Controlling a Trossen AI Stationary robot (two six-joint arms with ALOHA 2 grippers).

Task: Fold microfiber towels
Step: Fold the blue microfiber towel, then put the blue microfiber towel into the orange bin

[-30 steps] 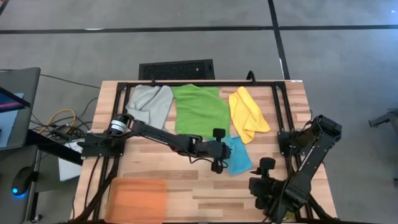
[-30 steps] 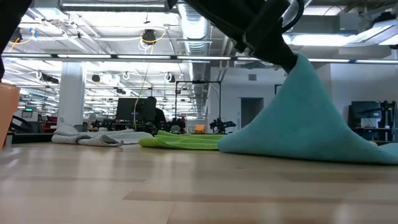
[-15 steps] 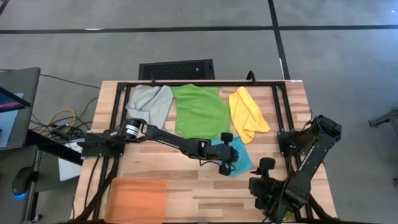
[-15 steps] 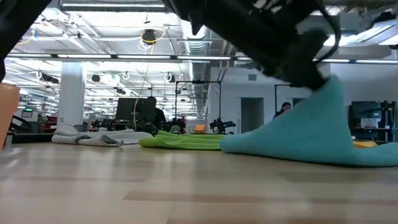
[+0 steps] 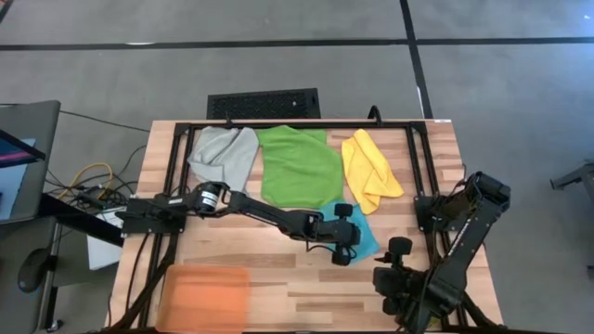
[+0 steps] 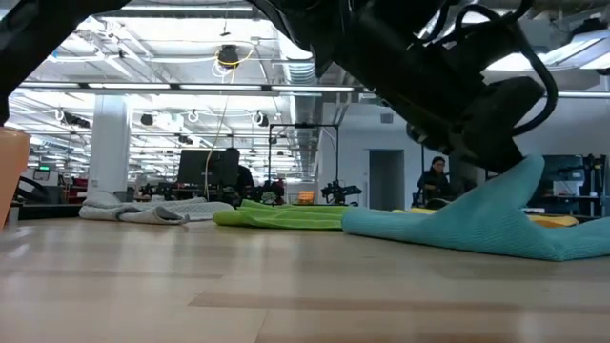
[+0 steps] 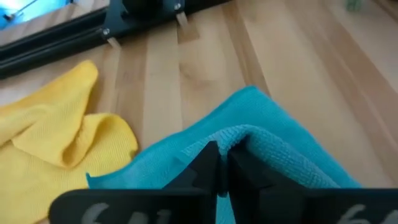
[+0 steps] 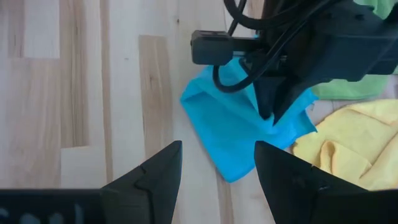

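One teal towel (image 5: 360, 237) lay mid-table, just beside yellow towel (image 5: 369, 171); left gripper (image 7: 222, 163) pinched raised fold narrowly. Right gripper (image 8: 217, 163) waited wide, empty, near table edge. Risk: early release, fold springing back, bunching crooked.
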